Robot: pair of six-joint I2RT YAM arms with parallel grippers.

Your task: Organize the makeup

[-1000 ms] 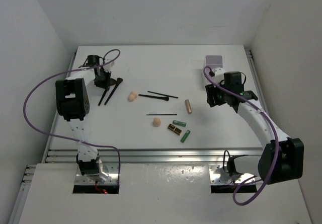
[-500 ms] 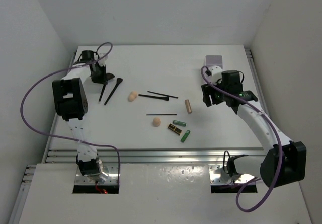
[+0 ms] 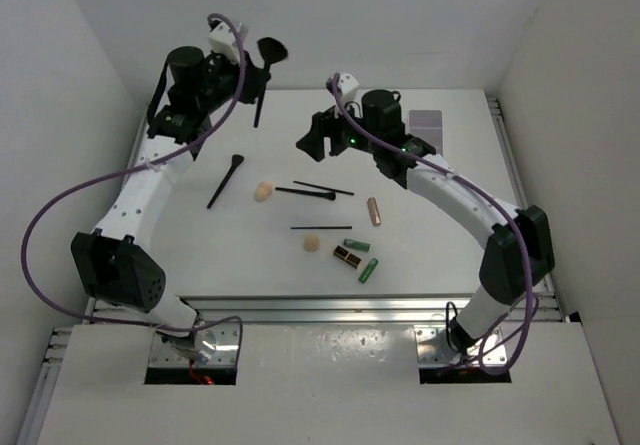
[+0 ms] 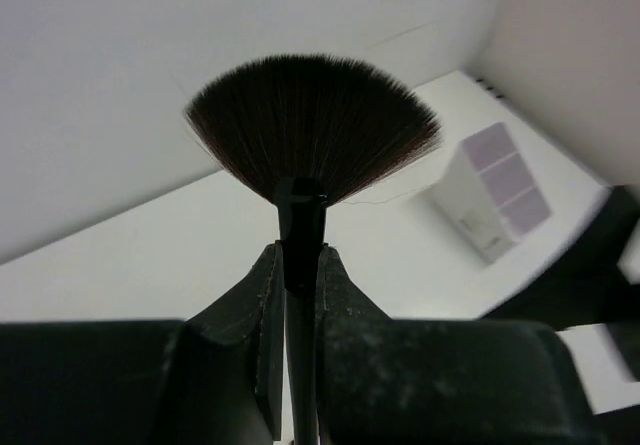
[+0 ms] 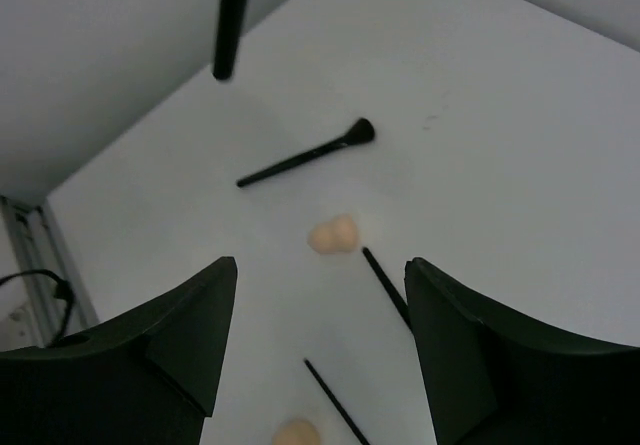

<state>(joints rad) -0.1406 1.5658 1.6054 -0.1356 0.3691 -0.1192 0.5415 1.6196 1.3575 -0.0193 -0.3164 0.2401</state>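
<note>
Black fan brush (image 4: 312, 125) pinched in left claw (image 4: 298, 257), bristles above

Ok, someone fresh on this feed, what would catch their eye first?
The left gripper hangs high above the far left of the table, shut on a black fan brush held upright, bristles fanned out. Beside it the right gripper hovers open, also well off the table. Down on the surface, loose makeup such as a peach sponge and a copper tube lies scattered mid-table.
</note>
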